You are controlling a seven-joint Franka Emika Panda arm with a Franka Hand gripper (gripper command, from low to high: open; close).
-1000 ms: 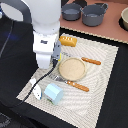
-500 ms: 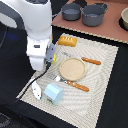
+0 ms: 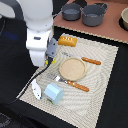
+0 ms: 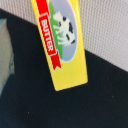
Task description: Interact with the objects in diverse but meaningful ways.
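Honestly my gripper's not holding the butter (image 4: 62, 45); it overhangs the mat (image 3: 107, 62), could slide off.

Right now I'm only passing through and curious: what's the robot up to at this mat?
The arm hangs low over the striped mat's edge at the exterior view's left, right above a yellow butter packet. Its fingers are opening, and they aren't holding the butter. The bread loaf, plate and blue-and-white carton lie apart, untouched.
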